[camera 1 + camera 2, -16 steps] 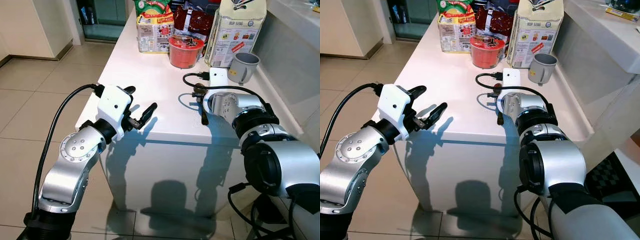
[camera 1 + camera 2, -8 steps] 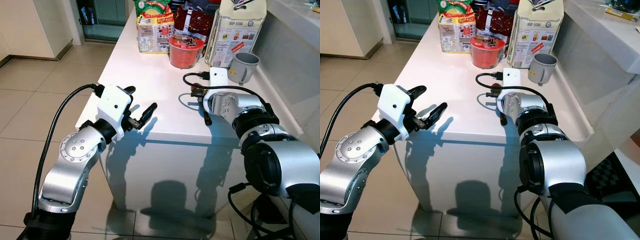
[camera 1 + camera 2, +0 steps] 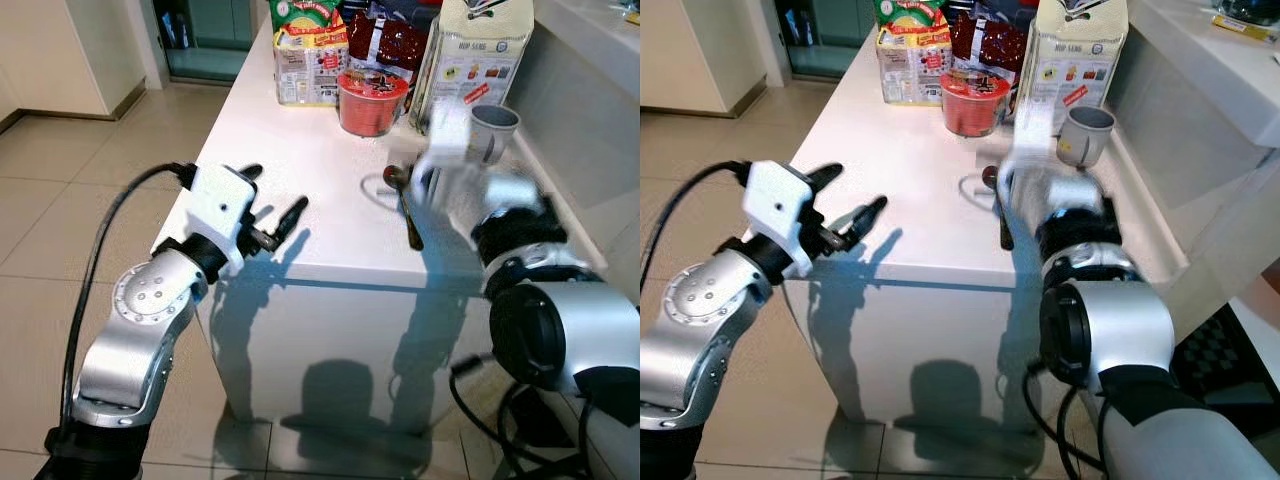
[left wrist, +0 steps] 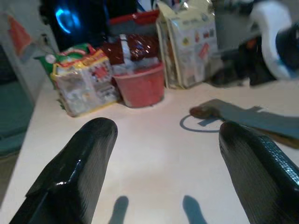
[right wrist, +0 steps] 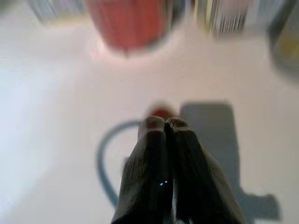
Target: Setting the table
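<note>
A spoon (image 3: pixel 408 215) with a dark handle and a reddish-brown bowl lies flat on the white table (image 3: pixel 300 150), near its front right. My right arm (image 3: pixel 480 195) is motion-blurred just behind the spoon, between it and the grey mug (image 3: pixel 490 130). In the right wrist view my right gripper (image 5: pixel 163 123) is shut, fingers pressed together above the tabletop, with a reddish spot just past the tips. My left gripper (image 3: pixel 275 190) hovers open at the table's front left edge, nothing between its fingers (image 4: pixel 79 163).
A red bowl (image 3: pixel 372 100), snack packs (image 3: pixel 310 60) and a tall paper bag (image 3: pixel 470 60) crowd the back of the table. A raised white counter (image 3: pixel 590 40) runs along the right. Tiled floor (image 3: pixel 90 200) lies to the left.
My right arm has swung up and back toward the mug and is now blurred, leaving the spoon uncovered on the table. My left gripper has shifted slightly to the left.
</note>
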Robot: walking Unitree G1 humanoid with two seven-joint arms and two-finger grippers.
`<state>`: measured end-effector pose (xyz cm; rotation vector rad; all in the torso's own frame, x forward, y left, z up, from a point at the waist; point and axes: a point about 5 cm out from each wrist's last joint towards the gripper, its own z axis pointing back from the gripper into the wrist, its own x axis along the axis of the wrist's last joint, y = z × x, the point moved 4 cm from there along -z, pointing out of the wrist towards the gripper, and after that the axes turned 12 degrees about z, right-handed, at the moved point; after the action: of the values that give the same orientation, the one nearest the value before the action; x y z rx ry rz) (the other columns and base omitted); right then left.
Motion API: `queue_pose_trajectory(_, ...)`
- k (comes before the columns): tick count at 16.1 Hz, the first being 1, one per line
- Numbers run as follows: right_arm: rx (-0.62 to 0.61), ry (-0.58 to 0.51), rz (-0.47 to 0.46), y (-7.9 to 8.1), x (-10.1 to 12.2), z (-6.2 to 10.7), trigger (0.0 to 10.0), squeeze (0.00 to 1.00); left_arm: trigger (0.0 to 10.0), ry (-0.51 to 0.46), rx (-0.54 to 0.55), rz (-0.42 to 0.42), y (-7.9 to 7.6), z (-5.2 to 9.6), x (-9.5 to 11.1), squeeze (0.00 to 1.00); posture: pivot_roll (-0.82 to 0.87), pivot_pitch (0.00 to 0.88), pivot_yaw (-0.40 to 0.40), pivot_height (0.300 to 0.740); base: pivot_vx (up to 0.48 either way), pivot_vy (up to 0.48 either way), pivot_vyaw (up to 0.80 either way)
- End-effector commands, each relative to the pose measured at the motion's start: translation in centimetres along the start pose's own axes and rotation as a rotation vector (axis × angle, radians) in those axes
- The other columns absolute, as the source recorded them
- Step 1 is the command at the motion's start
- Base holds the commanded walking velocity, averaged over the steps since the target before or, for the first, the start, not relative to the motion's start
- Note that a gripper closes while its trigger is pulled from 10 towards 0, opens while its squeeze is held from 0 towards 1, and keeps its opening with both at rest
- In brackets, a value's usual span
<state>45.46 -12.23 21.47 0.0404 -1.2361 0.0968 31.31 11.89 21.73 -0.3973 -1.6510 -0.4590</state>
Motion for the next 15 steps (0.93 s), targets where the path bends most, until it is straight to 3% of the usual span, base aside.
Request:
queue_pose_trajectory(1,0.004,-0.004,-0.026,-0.2,0.1,0.4,0.0,0.0,10.0,-0.003,0.013,0.013,0.1,0.2,0.0,0.0,0.06,0.0,-0.06,0.74,0.0,0.0,0.0)
queue_pose_trajectory(6,0.001,-0.004,-0.002,-0.3,-1.2,1.5,0.0,0.0,10.0,0.004,0.006,0.022,-0.2,-0.2,-0.4,0.0,0.05,0.0,-0.042,0.74,0.0,0.0,0.0)
queue_pose_trajectory(7,-0.011,-0.027,0.036,-0.4,-0.7,1.3,8.0,0.0,10.0,0.003,0.009,0.019,-0.1,-0.3,-0.3,0.0,0.05,0.0,-0.044,0.74,0.0,0.0,0.0)
queue_pose_trajectory(8,-0.016,-0.038,0.056,-0.4,-0.5,1.3,10.0,0.0,10.0,0.002,0.01,0.019,-0.1,-0.3,-0.3,0.0,0.05,0.0,-0.044,0.74,0.0,0.0,0.0)
queue_pose_trajectory(9,-0.03,-0.048,0.069,-0.5,-0.2,1.0,10.0,1.0,10.0,0.003,0.012,0.013,0.0,-0.3,-0.2,0.0,0.06,0.0,-0.048,0.74,0.0,0.0,0.0)
queue_pose_trajectory(15,-0.023,0.06,0.091,0.4,-1.6,0.0,10.0,1.0,10.0,0.016,0.014,-0.007,0.4,-0.2,-0.2,0.0,0.07,0.0,-0.041,0.74,0.0,0.0,0.0)
